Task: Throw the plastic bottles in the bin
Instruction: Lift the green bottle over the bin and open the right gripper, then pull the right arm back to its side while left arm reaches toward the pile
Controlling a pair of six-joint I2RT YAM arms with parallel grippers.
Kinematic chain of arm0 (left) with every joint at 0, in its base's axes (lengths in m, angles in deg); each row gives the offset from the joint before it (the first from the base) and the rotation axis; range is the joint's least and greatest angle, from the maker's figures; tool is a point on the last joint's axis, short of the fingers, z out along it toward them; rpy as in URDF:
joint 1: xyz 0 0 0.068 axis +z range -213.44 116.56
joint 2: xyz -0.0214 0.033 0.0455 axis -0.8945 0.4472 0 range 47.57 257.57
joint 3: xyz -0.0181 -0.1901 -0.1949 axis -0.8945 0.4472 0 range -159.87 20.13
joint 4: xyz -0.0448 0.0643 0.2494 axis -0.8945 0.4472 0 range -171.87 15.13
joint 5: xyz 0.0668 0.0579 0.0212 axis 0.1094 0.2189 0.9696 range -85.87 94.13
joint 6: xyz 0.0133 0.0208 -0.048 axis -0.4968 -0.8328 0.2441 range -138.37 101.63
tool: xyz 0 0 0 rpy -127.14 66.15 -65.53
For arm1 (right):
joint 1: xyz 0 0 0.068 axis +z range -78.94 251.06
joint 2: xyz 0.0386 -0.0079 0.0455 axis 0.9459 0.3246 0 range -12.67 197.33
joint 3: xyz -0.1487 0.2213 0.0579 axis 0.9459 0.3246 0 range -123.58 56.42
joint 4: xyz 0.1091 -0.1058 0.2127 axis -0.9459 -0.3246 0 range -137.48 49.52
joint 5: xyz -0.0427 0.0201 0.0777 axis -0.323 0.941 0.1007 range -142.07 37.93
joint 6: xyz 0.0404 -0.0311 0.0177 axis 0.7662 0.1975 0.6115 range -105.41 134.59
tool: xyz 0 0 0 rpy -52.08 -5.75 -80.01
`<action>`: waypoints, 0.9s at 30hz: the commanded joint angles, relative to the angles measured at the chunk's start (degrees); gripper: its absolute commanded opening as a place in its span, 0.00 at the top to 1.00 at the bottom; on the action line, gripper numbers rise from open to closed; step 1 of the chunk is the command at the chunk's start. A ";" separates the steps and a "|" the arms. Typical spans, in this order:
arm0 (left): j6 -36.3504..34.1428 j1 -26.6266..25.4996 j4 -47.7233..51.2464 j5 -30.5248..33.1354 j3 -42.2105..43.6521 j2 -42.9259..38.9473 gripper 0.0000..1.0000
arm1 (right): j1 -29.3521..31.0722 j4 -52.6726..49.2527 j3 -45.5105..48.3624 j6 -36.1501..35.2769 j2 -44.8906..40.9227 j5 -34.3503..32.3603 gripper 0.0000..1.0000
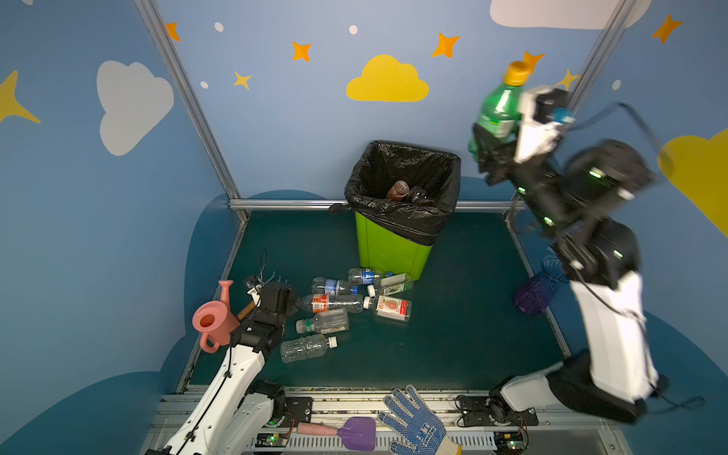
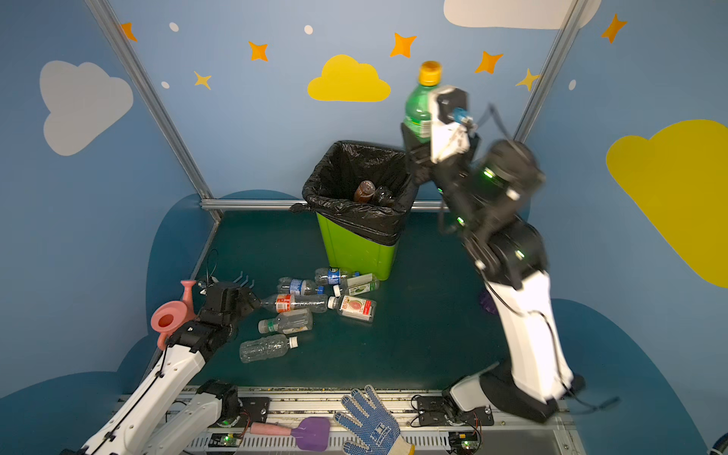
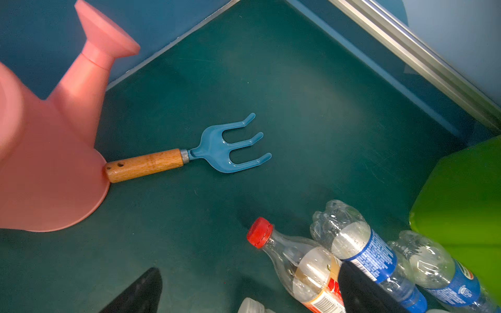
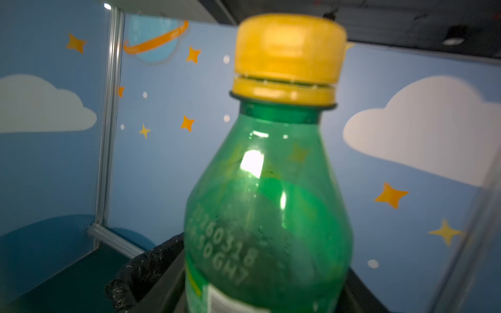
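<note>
Two stray things lie nearest, on the front rail: a blue-dotted work glove (image 1: 413,423) and a purple spade (image 1: 356,433) with a pink handle.

Beyond them, on the dark green mat (image 1: 453,346), the left gripper (image 1: 289,301) hangs low with its jaws wide apart and nothing between them. It is just beside a pink watering can (image 1: 214,321). In the left wrist view a blue hand fork (image 3: 214,151) lies flat, its wooden handle touching the can's base.

Seven plastic bottles (image 1: 335,303) lie on their sides in a loose cluster between that gripper and the bin. Most are clear and dented. The nearest has a white cap and no label, two carry blue labels, one a red and orange label with a red cap, and a squarish one has a red and white label.

The bin (image 1: 390,252) stands at the back, lime green, with a crinkly black bag (image 1: 402,220) folded over its rim. Inside it lie a brown bottle (image 1: 397,190) and a clear one beside it. A blue-purple vase (image 1: 537,293) sits at the mat's right edge, partly behind the right arm.

Highest up, the right gripper (image 2: 415,143) is clamped around the lower body of a green bottle (image 2: 418,110). The bottle is translucent with a yellow cap (image 2: 429,73), cap upward, by the bin's right rim. I cannot tell whether it is over the opening.
</note>
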State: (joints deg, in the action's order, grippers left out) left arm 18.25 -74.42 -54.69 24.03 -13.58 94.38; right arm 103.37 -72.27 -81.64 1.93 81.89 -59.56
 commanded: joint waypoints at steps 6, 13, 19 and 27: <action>-2.05 0.26 2.70 1.29 -1.62 -2.30 0.00 | -4.16 -10.98 0.66 9.28 -0.24 3.84 0.04; -2.70 0.11 1.11 -0.41 -2.76 -1.79 0.00 | -11.23 1.15 21.48 12.68 -19.02 2.71 0.02; -4.27 -3.17 1.47 -0.28 -4.56 0.46 0.00 | -19.06 2.50 38.88 20.04 -26.43 6.13 0.02; -15.72 -15.55 3.98 6.50 -8.55 3.54 0.00 | -31.30 5.07 61.43 30.57 -34.93 15.55 0.02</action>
State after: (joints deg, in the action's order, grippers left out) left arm 8.94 -86.73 -51.98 26.78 -20.27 97.04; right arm 74.37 -66.63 -23.39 27.61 50.86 -48.39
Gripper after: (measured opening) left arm 0.998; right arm 0.980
